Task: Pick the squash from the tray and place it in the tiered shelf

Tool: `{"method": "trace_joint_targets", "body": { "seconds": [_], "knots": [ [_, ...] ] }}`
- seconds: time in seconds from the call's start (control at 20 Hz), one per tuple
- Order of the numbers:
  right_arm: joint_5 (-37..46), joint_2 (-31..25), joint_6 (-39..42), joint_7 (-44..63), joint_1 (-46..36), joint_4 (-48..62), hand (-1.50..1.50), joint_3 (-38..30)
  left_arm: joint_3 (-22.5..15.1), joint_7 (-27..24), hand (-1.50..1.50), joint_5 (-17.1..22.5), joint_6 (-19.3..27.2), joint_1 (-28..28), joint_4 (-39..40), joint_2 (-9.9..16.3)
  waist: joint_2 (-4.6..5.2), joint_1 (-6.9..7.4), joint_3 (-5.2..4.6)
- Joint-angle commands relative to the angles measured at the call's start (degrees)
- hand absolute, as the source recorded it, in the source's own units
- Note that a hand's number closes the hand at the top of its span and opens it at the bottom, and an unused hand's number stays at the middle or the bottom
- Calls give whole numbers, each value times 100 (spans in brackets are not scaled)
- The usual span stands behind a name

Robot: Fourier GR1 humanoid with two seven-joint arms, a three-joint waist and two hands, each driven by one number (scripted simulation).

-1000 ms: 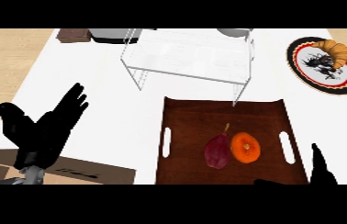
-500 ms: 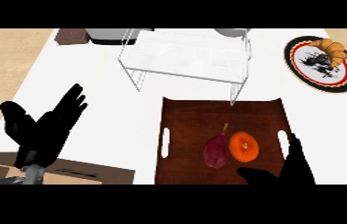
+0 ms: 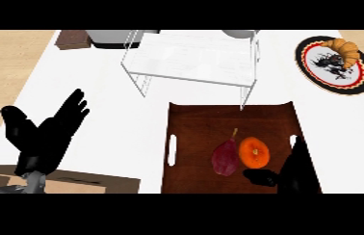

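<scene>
The white counter (image 3: 99,109) fills most of the head view. At its far middle stands the shelf (image 3: 192,60), a white tiered rack on thin legs, its top bare. Just near of it lies the brown tray (image 3: 192,123), with slot handles on its left and right sides. A plate (image 3: 323,68) with a croissant (image 3: 343,48) sits at the far right, well apart from the work.

The left hand (image 3: 46,133) rests open at the left edge, fingers up, holding nothing.

The right hand (image 3: 292,169) is over the tray's near right corner. Its fingers are extended toward the far side, its thumb reaches left, and it has hold of nothing.

On the tray lie two things touching each other: a dark red pointed piece (image 3: 226,154) with a thin stem, and on its right a round orange squash (image 3: 253,152). The thumb tip is just near of the squash.

The main risk, as I judge it, is the neighbour. Because the two pieces touch, fingers closing from the right could push the squash left into the red piece, or catch both. A grip on the squash's rounded side could let it roll out. Later, the shelf's thin legs and low tier leave little room; a lifted squash could knock the frame.
</scene>
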Motion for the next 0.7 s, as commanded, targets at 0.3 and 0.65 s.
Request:
{"method": "trace_joint_targets", "body": {
  "seconds": [0.3, 0.65],
  "knots": [
    [215, 115, -200, 573, -444, 505, -150, -220, -226, -259, 0, -73, -50, 426, 679, -190, 84, 9, -368],
    [8, 116, -283, 331, -798, 982, -150, -270, -117, -328, 0, 19, -72, 241, 892, -139, 103, 21, -364]
  ]
}}
